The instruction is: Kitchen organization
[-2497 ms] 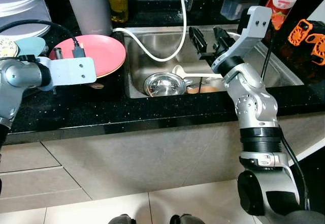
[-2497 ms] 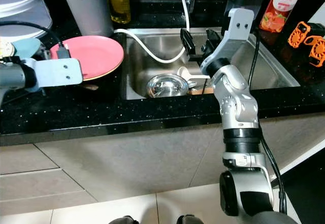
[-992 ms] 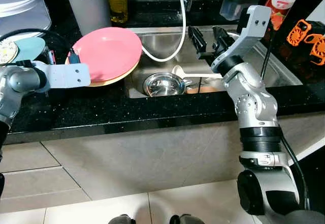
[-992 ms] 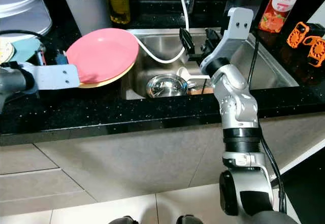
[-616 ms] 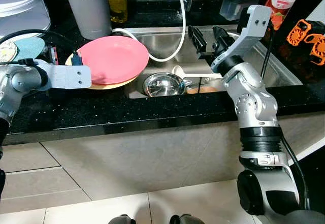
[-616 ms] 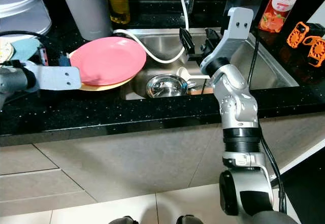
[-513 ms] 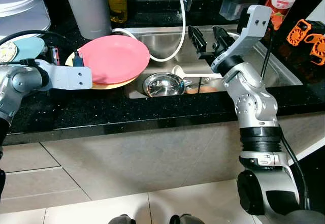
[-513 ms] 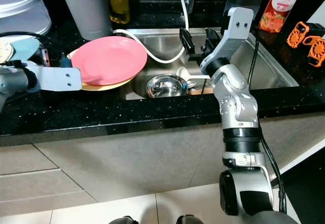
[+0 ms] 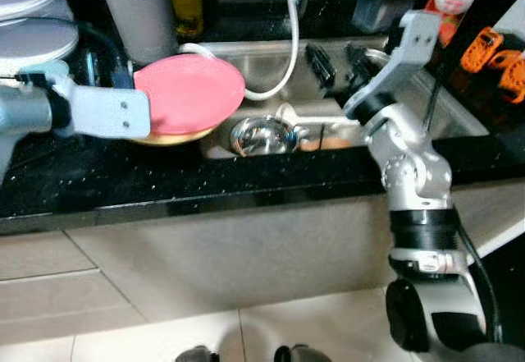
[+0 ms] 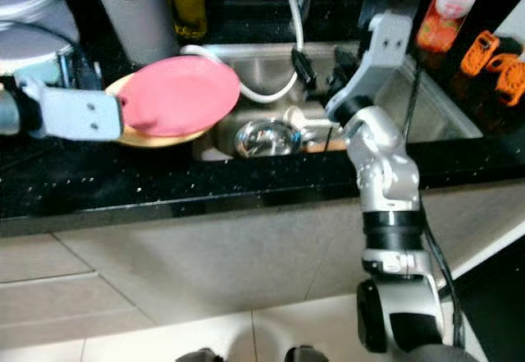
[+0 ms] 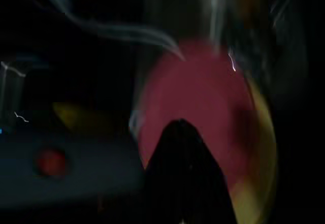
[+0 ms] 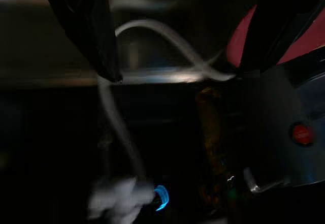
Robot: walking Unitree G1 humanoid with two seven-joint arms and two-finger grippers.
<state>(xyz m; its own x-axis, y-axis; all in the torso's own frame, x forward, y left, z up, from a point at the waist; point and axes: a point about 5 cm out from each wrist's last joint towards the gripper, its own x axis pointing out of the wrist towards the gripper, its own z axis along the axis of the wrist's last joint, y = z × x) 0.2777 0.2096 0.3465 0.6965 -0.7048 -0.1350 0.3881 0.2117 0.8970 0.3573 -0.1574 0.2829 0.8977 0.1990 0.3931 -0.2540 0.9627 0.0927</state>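
The pink plate (image 9: 190, 93) has shifted toward the sink (image 9: 271, 71); the left pincer (image 11: 183, 148), having let go of it, should draw back. The right pincer (image 9: 339, 57) hovers open.

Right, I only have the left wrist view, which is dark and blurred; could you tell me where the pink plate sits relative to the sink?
Observer: The pink plate overhangs the left edge of the sink.
Operator: Thank you, is anything in the sink?
Observer: A steel bowl lies on its floor, near the front wall.
Operator: And where is the right gripper?
Observer: The right gripper hovers over the sink, jaws open.
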